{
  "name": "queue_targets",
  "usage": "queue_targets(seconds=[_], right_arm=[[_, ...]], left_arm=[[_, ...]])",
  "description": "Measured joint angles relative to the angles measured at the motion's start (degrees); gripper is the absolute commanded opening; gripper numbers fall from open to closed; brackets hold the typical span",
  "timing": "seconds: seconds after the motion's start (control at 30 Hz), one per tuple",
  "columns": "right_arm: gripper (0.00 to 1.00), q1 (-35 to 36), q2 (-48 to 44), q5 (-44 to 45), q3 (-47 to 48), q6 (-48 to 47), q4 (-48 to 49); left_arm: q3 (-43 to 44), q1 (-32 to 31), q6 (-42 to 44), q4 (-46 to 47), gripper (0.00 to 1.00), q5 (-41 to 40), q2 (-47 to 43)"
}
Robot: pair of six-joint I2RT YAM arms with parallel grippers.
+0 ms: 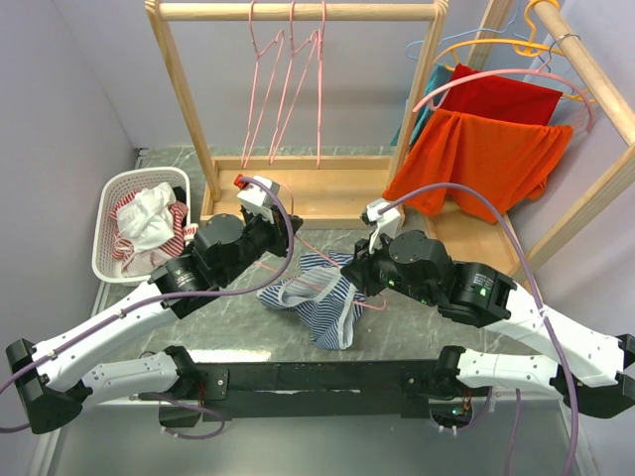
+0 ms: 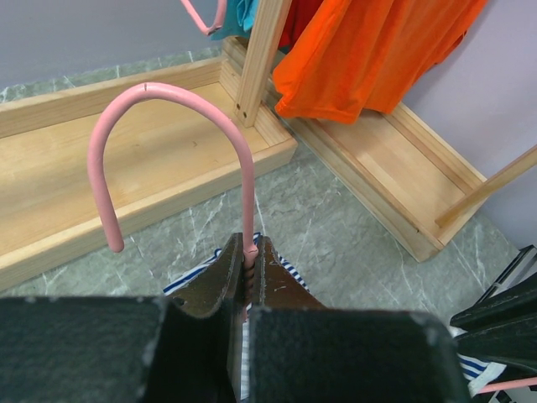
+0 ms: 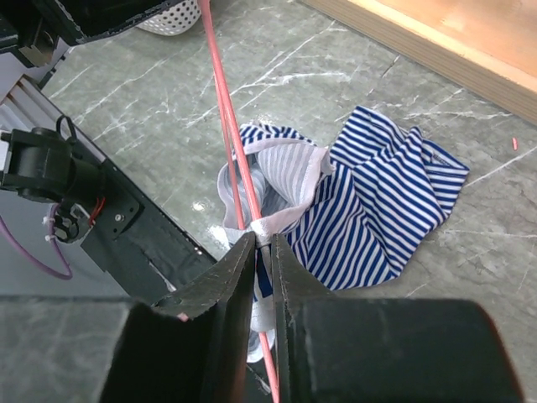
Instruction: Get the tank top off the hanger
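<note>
Tank top point(image 1: 319, 296), blue-striped, hangs above the table point(image 1: 238, 332) just in front of the rack point(image 1: 298, 188), threaded on the pink hanger point(image 2: 172, 89). The left gripper point(image 2: 249, 248) pinches the hanger's neck under the hook. The right gripper point(image 3: 262, 242) is pressed together on the white strap point(image 3: 285, 210), tight against the wire; whether it catches wire too, I cannot tell. Best to brace the hanger and draw the strap sideways off the wire's end. The marbled top looks smooth. A basket point(image 1: 104, 243) sits left of the rack, and an orange shirt point(image 1: 486, 159) hangs to the right.
</note>
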Motion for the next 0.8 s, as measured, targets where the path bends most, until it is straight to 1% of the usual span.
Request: queue_targets(seconds=[0.07,0.13,0.2,0.3,0.57,0.8], right_arm=[[0.13,0.0,-0.24,0.07,0.0,0.0,0.07],[0.12,0.0,-0.57,0.17,0.0,0.0,0.17],[0.05,0.0,-0.92,0.35,0.0,-0.02,0.31],[0.0,0.02,-1.29,1.11,0.0,0.0,0.42],[0.0,0.02,-1.99,4.13,-0.07,0.48,0.42],[0.0,-0.61,-5.18,11.52,-0.11,2.19,0.57]], left_arm=[[0.0,0.0,-0.02,0.0,0.01,0.02,0.0],[0.0,0.0,-0.13,0.04,0.01,0.04,0.0],[0.0,0.0,-0.26,0.2,0.01,0.04,0.02],[-0.02,0.0,-0.31,0.52,0.01,0.04,0.02],[-1.38,0.0,-0.94,2.29,0.01,0.0,0.07],[-3.08,0.0,0.11,-0.76,0.01,-0.26,0.11]])
